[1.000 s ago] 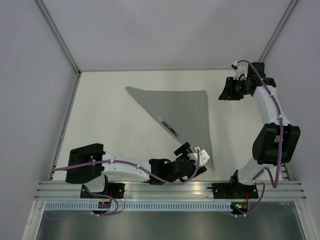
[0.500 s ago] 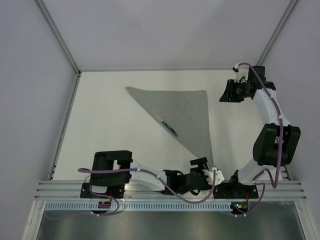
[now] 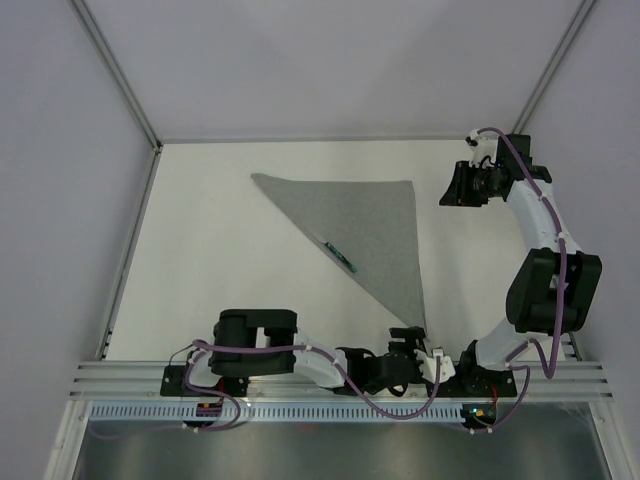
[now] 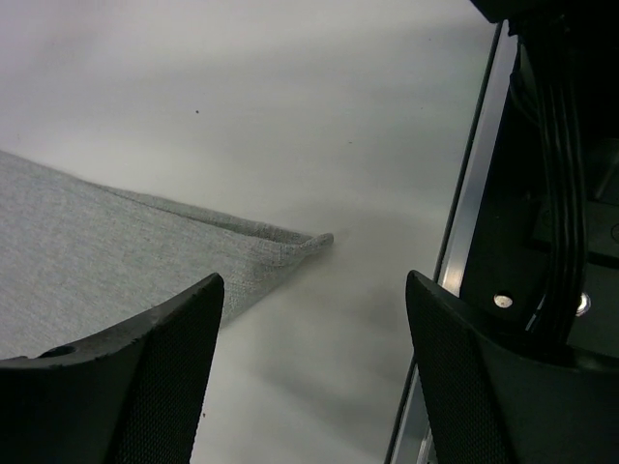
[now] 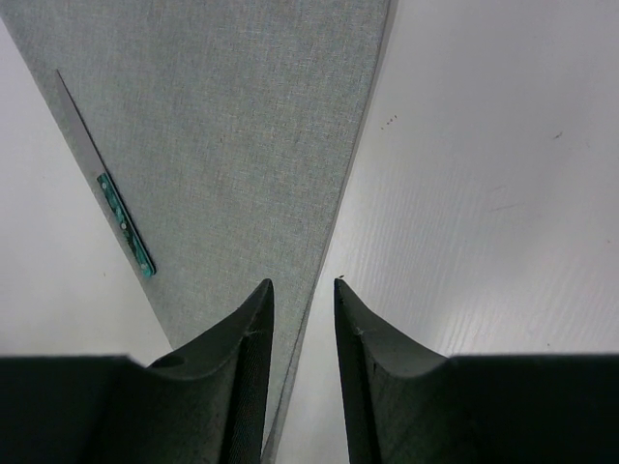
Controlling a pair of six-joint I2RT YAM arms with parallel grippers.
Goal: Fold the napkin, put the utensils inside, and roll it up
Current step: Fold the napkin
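Fingers [image 4: 164, 367] of the left gripper [image 4: 311, 295] gape wide and empty before the napkin [image 4: 106, 251]'s doubled corner, mid-frame. Those of the right gripper [image 5: 303, 309] stand narrow, empty. Cloth looks limp and light, so pinch both layers there.

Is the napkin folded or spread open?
Folded. The napkin lies as a triangle, and its near corner looks doubled in the left wrist view.

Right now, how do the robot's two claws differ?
The left gripper sits low by the napkin's near corner; the right gripper hangs high beside its far right corner. The left's jaws gape wide; the right's stand narrowly apart. Both are empty.
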